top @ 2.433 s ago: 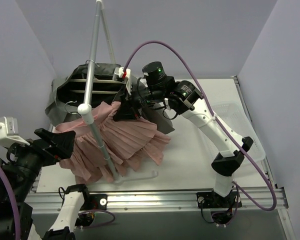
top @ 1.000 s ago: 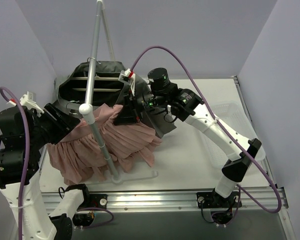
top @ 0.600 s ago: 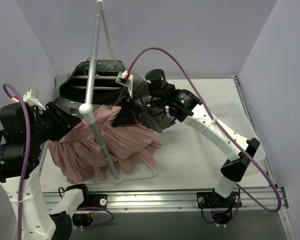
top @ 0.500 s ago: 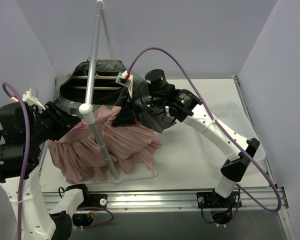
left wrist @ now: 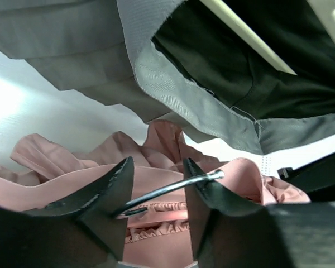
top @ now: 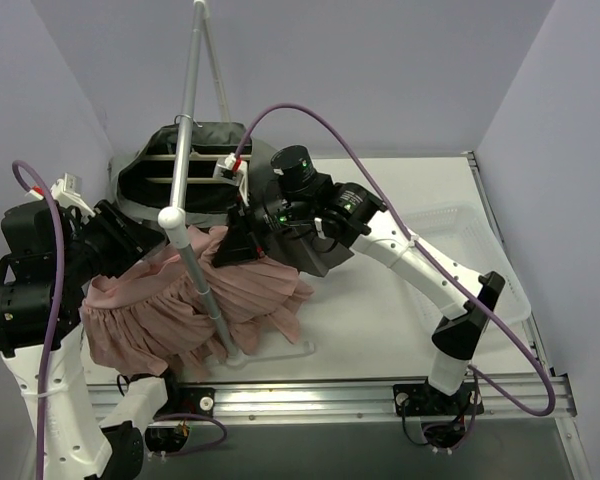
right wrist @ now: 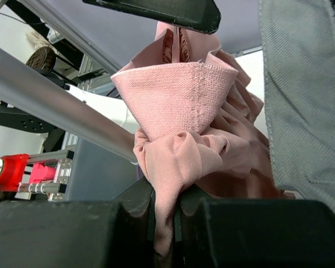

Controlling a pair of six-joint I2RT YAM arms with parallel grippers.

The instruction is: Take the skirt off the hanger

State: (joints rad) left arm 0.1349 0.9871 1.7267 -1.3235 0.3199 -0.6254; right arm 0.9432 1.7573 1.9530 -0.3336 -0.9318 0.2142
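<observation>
Worktop (top: pixel 380 320) is carrying the rack pole (top: pixel 185 150), and the pink skirt (top: pixel 150 320) is hanging bunched around that pole, mostly to its left. The right gripper (right wrist: pixel 164 192), just right of the pole, is clenching the skirt's waistband, probably to pull it free. The left gripper (left wrist: pixel 156 163) is closing around the hanger wire (left wrist: pixel 173 187), likely to steady it.

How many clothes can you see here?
2. The pink skirt droops at the near left. The grey garment hangs just behind it, farther back. More could be hidden behind or under them.
</observation>
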